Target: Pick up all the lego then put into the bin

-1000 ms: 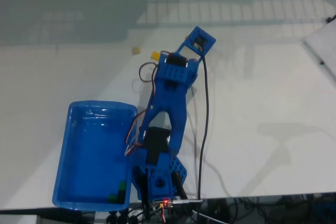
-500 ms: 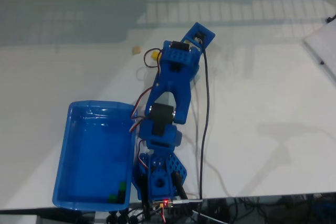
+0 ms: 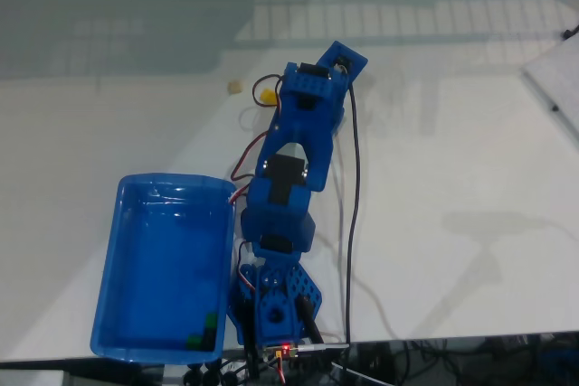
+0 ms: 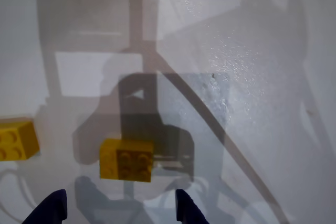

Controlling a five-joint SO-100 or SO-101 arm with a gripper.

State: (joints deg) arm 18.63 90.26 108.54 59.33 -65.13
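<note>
Evidently you held the gripper (image 4: 118, 205) above the table (image 4: 252, 51) with fingers apart, a yellow brick (image 4: 127, 159) just ahead between them, ready to straddle it.

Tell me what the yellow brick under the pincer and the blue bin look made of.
The studded yellow lego brick looks like hard moulded plastic, smooth with crisp edges and round studs. The shallow rectangular blue bin seems to be glossy thin plastic; light glints on its floor and rounded rim.
</note>
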